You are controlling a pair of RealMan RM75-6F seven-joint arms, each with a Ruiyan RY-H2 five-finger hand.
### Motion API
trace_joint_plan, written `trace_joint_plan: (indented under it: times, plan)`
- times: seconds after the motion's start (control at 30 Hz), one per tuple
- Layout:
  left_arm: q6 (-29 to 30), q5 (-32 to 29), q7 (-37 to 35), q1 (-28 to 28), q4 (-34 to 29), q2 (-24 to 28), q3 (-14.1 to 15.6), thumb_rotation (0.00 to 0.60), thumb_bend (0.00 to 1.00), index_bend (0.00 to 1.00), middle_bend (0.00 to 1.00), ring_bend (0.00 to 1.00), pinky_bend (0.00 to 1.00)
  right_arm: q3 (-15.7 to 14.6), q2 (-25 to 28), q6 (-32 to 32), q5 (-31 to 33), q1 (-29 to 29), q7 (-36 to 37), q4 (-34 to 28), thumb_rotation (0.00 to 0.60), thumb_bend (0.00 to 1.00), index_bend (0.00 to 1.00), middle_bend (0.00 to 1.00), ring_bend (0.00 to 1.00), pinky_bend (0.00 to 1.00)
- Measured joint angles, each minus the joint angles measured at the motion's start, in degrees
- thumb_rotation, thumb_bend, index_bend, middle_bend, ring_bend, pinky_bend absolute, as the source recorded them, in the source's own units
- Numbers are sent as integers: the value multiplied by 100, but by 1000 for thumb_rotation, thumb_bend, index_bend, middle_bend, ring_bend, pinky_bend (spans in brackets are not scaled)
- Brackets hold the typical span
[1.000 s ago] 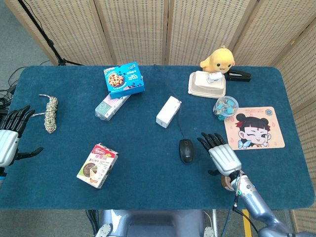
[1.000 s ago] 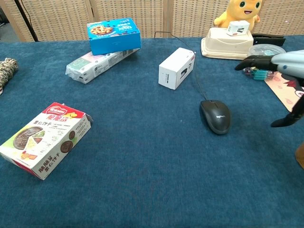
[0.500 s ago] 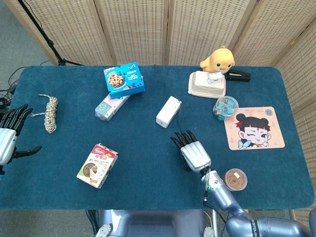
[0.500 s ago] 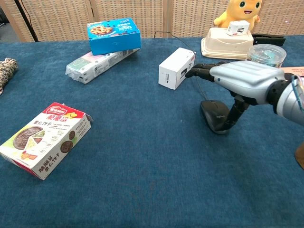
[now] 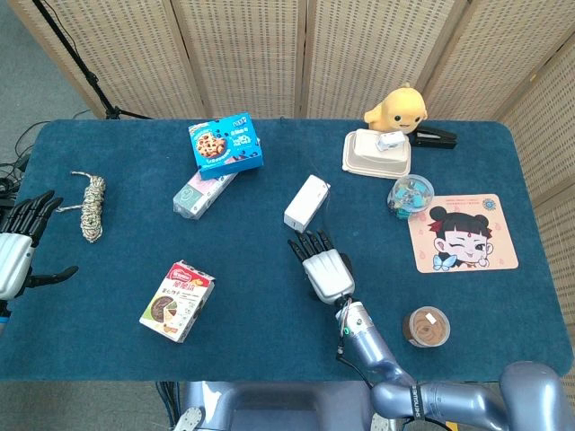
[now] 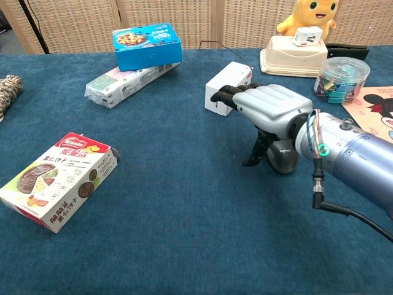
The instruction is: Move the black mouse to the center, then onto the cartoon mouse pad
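Since a second ago the right hand [image 5: 323, 268] has swept leftward across the table, from beside the cartoon mouse pad [image 5: 464, 233] to a spot over the black mouse [image 6: 282, 155], near the table's middle. It hovers palm down with its fingers [image 6: 226, 93] stretched out side by side toward the white box [image 6: 228, 86], and its thumb hangs down to the left of the mouse; whether the thumb touches the mouse cannot be told. It holds nothing. In the head view the hand hides all but a dark right edge of the mouse; in the chest view only the mouse's near, rounded end shows beneath the wrist. The mouse has not shifted. Its long axis, as far as the visible part shows, runs away from the robot, with the cable end toward the white box, though that end is covered.

Right of the hand, well apart, lie a clear tub of clips [image 5: 411, 194] and the cartoon mouse pad by the right edge, with a small brown-lidded cup [image 5: 428, 326] nearer the robot. Behind stand a cream lunch box [image 5: 376, 153] and a yellow plush toy [image 5: 395, 108]. Left of the hand are a blue cookie box [image 5: 225, 143], a snack box [image 5: 177, 301] and a coiled rope [image 5: 91, 205].

At the far left edge the left hand [image 5: 20, 247] has stayed put, fingers spread and empty.
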Motion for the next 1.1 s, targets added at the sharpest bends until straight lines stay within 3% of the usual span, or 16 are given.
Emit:
trace_joint_plan:
  times: [0.3, 0.67, 0.9, 1.1]
  plan:
    - [-77, 1, -38, 49, 47, -2, -107, 600, 98, 0, 0, 0, 0, -29, -131, 189, 136, -14, -39, 474, 600, 0, 0, 0, 0, 0]
    - [-161, 70, 91, 74, -8, -24, -152, 600, 98, 0, 0, 0, 0, -187, 404, 664, 319, -502, -6, -1, 600, 0, 0, 0, 0, 0]
    - [-200, 101, 159, 89, -44, -28, -175, 600, 98, 0, 0, 0, 0, -123, 514, 503, 540, -557, 255, 31, 600, 0, 12, 0, 0, 2]
    - [-229, 91, 158, 108, -42, -26, -209, 600, 98, 0, 0, 0, 0, -96, 431, 408, 454, -539, 633, 348, 600, 0, 94, 110, 100, 142]
